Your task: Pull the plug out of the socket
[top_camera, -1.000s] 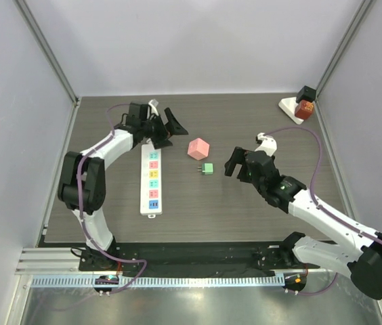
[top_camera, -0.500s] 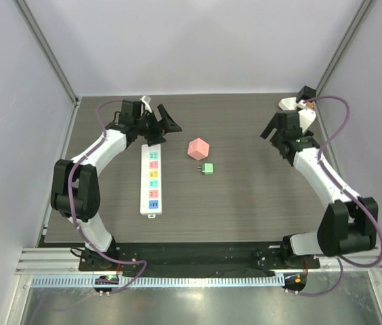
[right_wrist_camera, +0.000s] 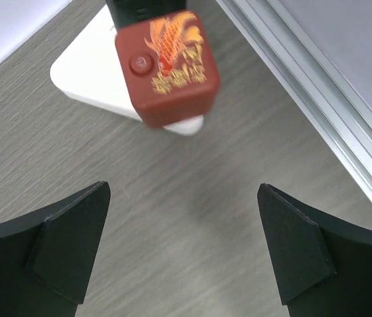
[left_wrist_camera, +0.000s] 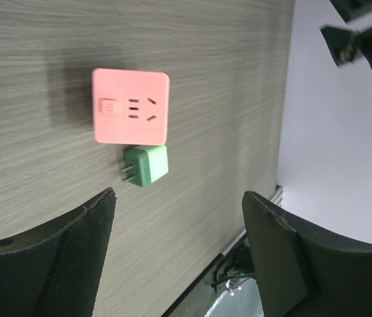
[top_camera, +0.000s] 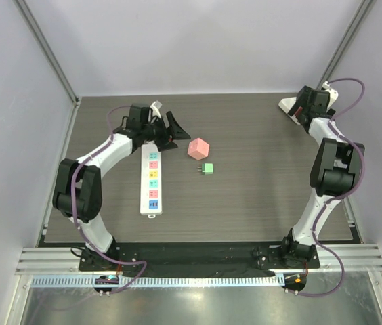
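Swung across to the upper right corner, our right claw gapes wide before the red cube on its white base; left claw open too. We should centre, squeeze, pull straight.

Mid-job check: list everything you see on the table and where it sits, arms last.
power strip: one, white with coloured outlets, left of centre
socket cube: one, pink, mid-table, nothing plugged in
plug: one, green, lying loose beside the socket cube, prongs bare
red cube: one, red with gold print, on the white base
white base: one, white, far right corner
black block: one, black, behind the red cube
table: one, dark wood grain
left gripper: one, black, open, empty, by the power strip's far end
right gripper: one, black, open, empty, over the red cube
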### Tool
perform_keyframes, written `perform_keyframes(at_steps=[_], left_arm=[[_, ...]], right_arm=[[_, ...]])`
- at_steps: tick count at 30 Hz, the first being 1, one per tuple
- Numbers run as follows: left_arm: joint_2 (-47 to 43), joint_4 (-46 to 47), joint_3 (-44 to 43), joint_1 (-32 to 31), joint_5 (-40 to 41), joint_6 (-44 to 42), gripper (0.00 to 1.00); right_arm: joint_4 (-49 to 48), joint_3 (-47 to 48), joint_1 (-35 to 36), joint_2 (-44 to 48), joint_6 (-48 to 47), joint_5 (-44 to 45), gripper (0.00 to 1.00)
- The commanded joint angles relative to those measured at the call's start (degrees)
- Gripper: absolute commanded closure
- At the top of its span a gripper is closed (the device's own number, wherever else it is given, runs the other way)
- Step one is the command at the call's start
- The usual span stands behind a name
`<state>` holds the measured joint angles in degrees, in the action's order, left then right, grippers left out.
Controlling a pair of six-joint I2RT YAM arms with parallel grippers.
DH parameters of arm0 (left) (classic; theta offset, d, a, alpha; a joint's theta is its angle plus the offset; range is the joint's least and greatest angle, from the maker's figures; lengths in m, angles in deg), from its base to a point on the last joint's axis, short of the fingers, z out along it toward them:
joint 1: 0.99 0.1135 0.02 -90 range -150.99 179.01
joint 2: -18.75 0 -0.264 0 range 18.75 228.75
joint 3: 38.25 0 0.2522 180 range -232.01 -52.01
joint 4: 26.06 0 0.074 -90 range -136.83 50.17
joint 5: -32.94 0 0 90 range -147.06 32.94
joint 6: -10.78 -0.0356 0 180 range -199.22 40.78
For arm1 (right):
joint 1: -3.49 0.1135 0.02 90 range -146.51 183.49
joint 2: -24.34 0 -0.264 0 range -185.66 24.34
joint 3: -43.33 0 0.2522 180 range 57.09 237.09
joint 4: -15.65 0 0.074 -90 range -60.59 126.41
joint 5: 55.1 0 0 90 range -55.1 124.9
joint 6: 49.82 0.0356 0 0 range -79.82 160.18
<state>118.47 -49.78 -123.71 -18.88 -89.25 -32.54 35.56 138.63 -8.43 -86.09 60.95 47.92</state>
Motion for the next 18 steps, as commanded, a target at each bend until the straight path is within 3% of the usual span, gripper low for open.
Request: perform_keyframes(at_steps=[1,11,18], left_arm=[[-1.20,4.86,0.69,-1.36,-4.46,1.66,0.22],[-1.03,5.47,0.69,-2.15,-4.64,0.61,0.24],[-0.85,5.74,0.25,-2.06,-5.26,0.52,0.28]], right_arm=[[-7.65,6.07,-1.34,-5.28,-6.45,-5.45,0.00],[-2.12,24.52,-2.75,-18.23,-11.55,-6.52,0.00],[-0.18,28.50,-3.02,-22.54,-12.60,-11.08,0.07]])
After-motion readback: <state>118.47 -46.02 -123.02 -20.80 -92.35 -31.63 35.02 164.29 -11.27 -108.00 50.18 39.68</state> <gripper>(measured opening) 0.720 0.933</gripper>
